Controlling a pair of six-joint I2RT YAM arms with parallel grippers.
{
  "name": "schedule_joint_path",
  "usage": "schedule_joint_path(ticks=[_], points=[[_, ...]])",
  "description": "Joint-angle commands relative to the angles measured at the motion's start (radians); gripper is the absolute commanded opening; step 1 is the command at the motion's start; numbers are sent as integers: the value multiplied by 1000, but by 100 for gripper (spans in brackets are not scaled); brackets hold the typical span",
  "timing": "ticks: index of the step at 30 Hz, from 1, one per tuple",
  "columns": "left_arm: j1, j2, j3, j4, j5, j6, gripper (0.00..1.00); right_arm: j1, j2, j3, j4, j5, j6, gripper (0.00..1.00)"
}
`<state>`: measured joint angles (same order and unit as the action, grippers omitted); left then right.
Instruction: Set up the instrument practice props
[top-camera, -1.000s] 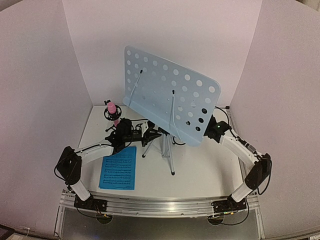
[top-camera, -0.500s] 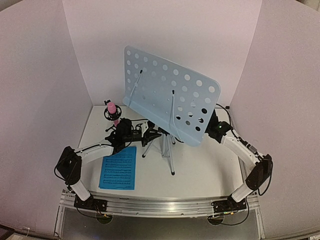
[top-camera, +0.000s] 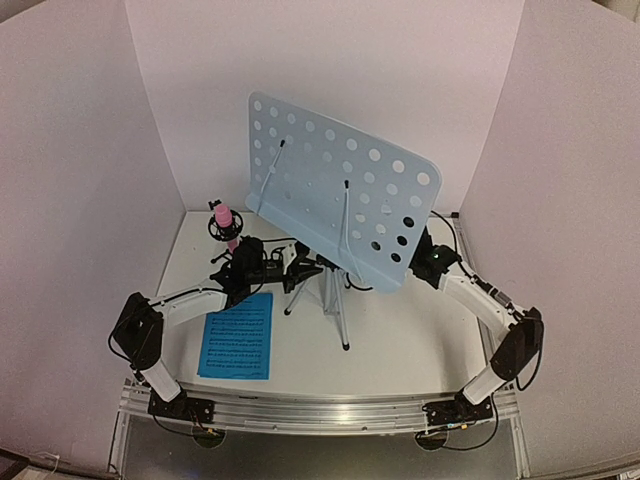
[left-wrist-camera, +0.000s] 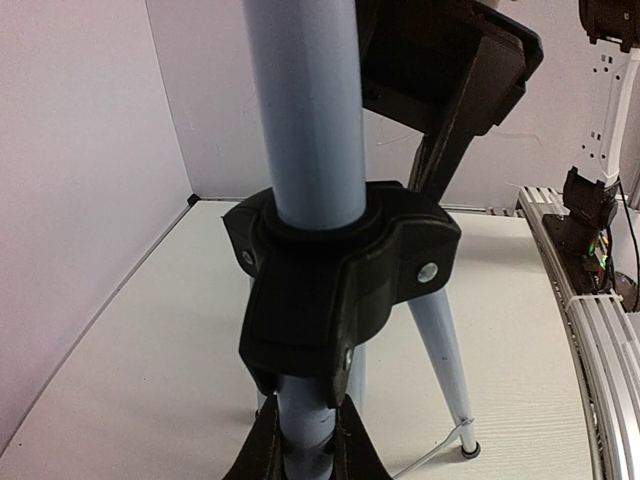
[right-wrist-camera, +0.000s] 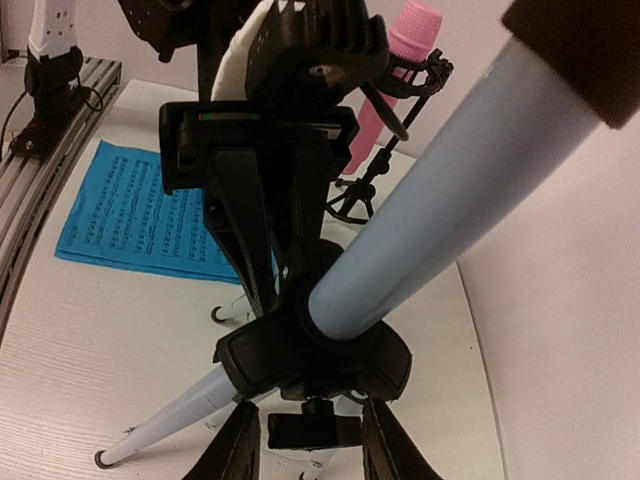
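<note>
The pale blue-grey perforated music stand desk (top-camera: 340, 200) stands tilted on its silver tripod (top-camera: 338, 310) at mid-table. My left gripper (left-wrist-camera: 305, 455) is shut on the tripod's pole (left-wrist-camera: 305, 110), just under the black leg collar (left-wrist-camera: 340, 270). My right gripper (right-wrist-camera: 312, 450) is open behind the desk. Its fingers straddle the collar's black thumbscrew knob (right-wrist-camera: 305, 430) with a gap on each side. One bright blue sheet of music (top-camera: 238, 335) lies flat on the table front left, and it shows as the same blue sheet (right-wrist-camera: 130, 215) in the right wrist view.
A pink microphone (top-camera: 224, 222) on a small black stand sits at the back left, close to my left arm. White walls enclose the table on three sides. An aluminium rail (top-camera: 320, 410) runs along the near edge.
My right gripper's jaws have parted around the knob. The stand, the blue sheet and my left arm have stayed put.
</note>
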<state>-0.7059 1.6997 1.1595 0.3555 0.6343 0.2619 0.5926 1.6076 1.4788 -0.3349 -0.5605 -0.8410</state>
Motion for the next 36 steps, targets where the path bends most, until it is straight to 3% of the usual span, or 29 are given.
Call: schedule_joint_path(ticks=[1, 6, 14, 18, 21, 26, 36], points=[[8, 10, 24, -55, -18, 65, 0, 17, 21, 15, 50, -38, -1, 29], [8, 8, 23, -51, -18, 67, 0, 18, 23, 12, 47, -13, 36, 12], [8, 7, 21, -50, -12, 67, 0, 18, 38, -9, 48, 30, 73, 25], [8, 3, 20, -52, -15, 69, 0, 17, 43, -3, 48, 44, 74, 18], [8, 3, 21, -55, -15, 70, 0, 16, 41, 6, 47, 44, 97, 8], [8, 3, 25, -58, -14, 72, 0, 2, 50, 22, 23, 2, 236, 3], [8, -2, 25, -58, -12, 77, 0, -60, 146, 96, -116, -248, 624, 0]])
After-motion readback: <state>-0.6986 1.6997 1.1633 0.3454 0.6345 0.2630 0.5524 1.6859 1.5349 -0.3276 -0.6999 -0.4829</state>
